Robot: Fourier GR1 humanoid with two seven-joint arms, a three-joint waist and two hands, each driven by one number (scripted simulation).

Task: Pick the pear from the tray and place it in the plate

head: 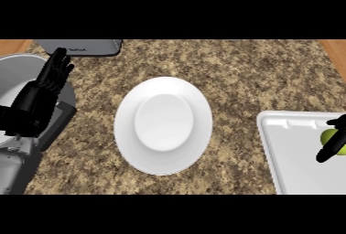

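Right hand (331, 147) at the view's right edge, only partly in frame: dark fingers curve over a green pear (330, 136), which sits on the white tray (292, 155) at lower right. Fingers look curled against the pear; most of the hand is cut off by the edge, so how far they wrap round it cannot be told. Pear rests near the tray's right side, mostly hidden.

Left hand (51, 77) at upper left, fingers straight and pointing up, holding nothing, resting.

White plate (128, 132) lies in the middle of the speckled brown counter (256, 77), well apart from the tray and bare. Grey appliance (81, 46) at the top left edge, partly cut off. Wood-toned strips show at both upper corners.
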